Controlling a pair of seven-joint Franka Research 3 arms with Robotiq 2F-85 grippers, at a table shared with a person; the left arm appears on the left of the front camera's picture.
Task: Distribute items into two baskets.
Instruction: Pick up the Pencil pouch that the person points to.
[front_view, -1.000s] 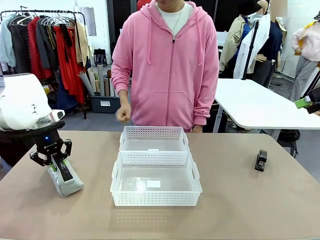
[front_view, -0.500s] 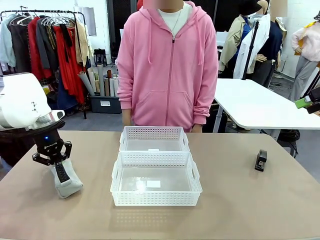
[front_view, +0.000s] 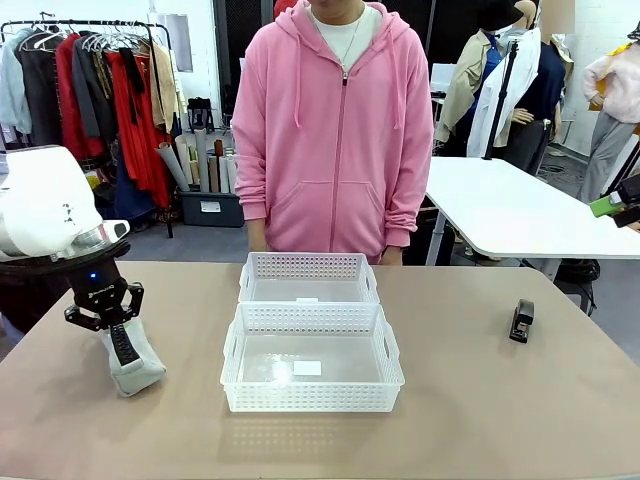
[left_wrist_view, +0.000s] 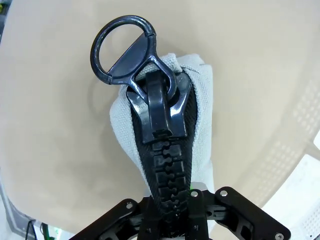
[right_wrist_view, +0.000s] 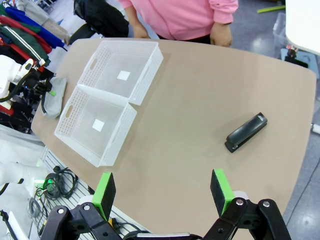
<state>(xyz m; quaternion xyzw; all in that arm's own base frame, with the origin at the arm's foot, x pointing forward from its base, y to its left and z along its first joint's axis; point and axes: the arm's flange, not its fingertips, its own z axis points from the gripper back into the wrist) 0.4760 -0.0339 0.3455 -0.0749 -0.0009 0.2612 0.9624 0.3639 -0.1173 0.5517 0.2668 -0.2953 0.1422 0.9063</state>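
Observation:
The grey pouch (front_view: 140, 368) with a black zipper stands on edge at the table's left, its lower end touching the tabletop. My left gripper (front_view: 122, 345) is shut on its zipper edge. In the left wrist view the pouch (left_wrist_view: 200, 125) runs up from my left gripper (left_wrist_view: 172, 212), its ring pull at the top. The two baskets sit mid-table, one (front_view: 312, 397) nearer me, the other behind it. A black stapler (front_view: 521, 320) lies at the right. High above the table, my right gripper (right_wrist_view: 162, 192) stands open, well back from the stapler (right_wrist_view: 246, 132).
A person in a pink hoodie (front_view: 340, 130) stands at the far edge, arms down. Bare tabletop (front_view: 470, 400) spreads between the baskets and the stapler. A white table (front_view: 510, 210) stands behind at the right. My right gripper (front_view: 612, 205) shows at the picture's right edge.
My left gripper's fingers have closed on the pouch, hiding their green pads. The person's raised hand has dropped to their side. The right arm has not moved.

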